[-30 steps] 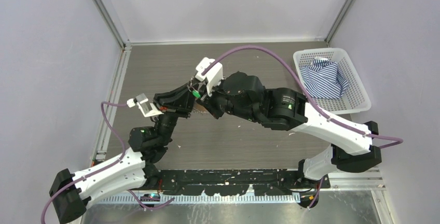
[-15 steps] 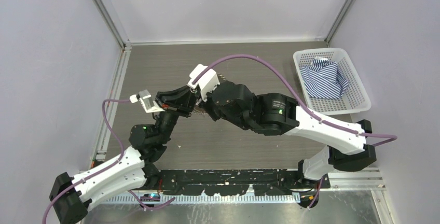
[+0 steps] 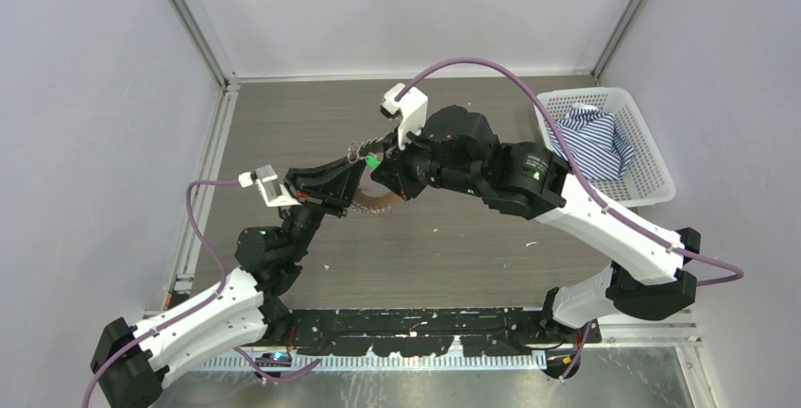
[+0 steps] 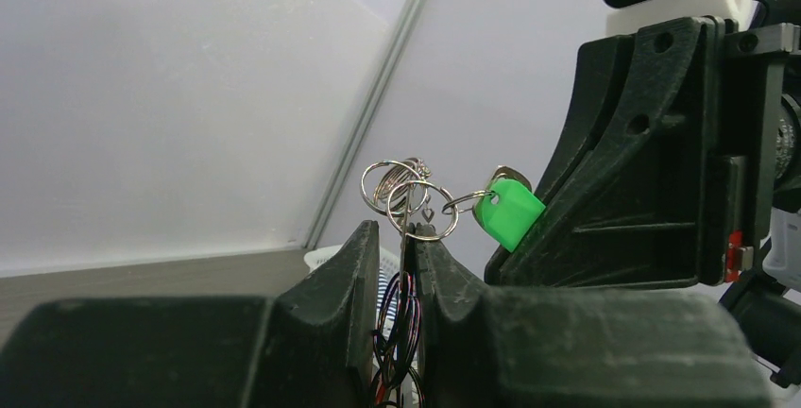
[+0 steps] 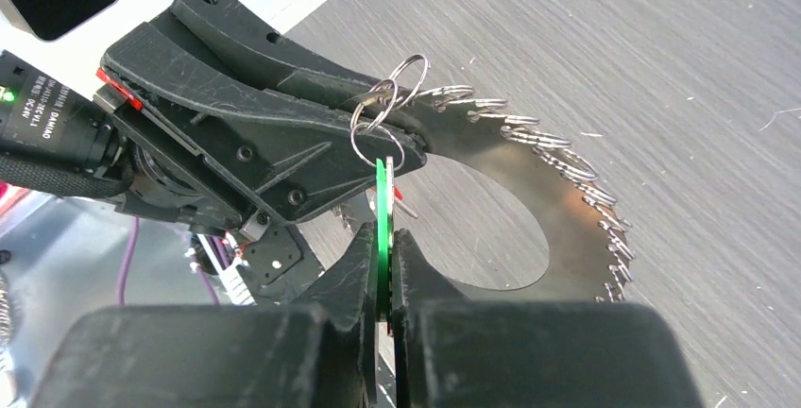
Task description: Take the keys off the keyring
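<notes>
Right gripper [image 5: 383, 247] pinches the green key [image 5: 381, 191] edge-on, long axis pointing at small rings [image 5: 376, 110]. Left gripper [image 4: 408, 238] clamps the large flat keyring [image 5: 567, 229].

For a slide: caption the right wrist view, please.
Right gripper pinches a green plastic-headed key, linked by silvery wire rings to a large flat metal keyring clamped in the left gripper.

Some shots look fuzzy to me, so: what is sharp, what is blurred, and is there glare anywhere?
Left wrist view: the near left fingers are soft, the green key sharp. Right wrist view: the right fingers blur, the flat metal keyring carries a warm sheen. Top view: even light, no hard shadows.
</notes>
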